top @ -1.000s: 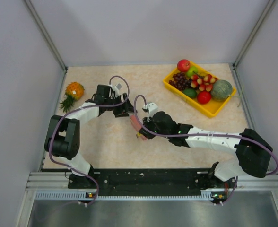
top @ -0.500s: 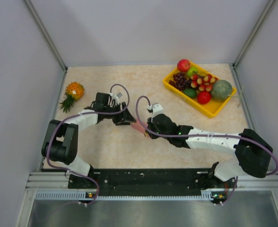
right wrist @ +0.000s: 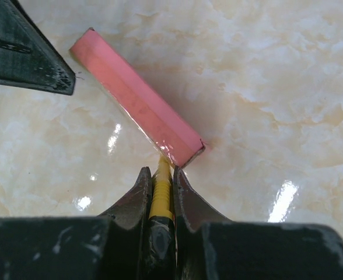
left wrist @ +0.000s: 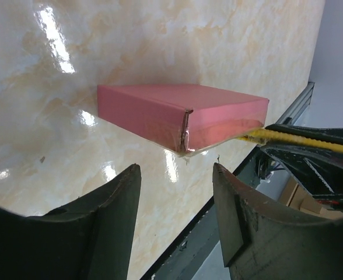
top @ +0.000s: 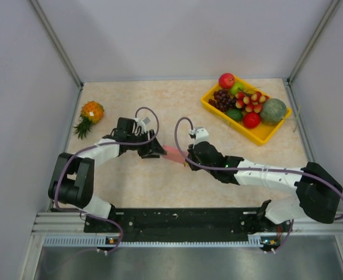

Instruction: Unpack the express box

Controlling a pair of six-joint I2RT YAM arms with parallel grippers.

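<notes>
The express box (top: pixel 172 153) is a small flat pink box lying on the table between my two grippers. It also shows in the left wrist view (left wrist: pixel 180 115) and the right wrist view (right wrist: pixel 137 97). My left gripper (top: pixel 156 150) is open and empty, just left of the box (left wrist: pixel 176 170). My right gripper (top: pixel 189 158) is shut on the yellow utility knife (right wrist: pixel 161 189), whose tip touches the box's near corner. The knife's yellow tip shows in the left wrist view (left wrist: pixel 300 139) at the box's right edge.
A yellow fruit tray (top: pixel 266 134) with grapes, apples and a melon stands at the back right. A small pineapple (top: pixel 90 114) lies at the back left. The table's black front rail (top: pixel 177 219) runs along the near edge.
The box turned between the grippers, its knife end swinging to the right. The left gripper lowered and closed a little. The right gripper shifted right with the knife at the box.
</notes>
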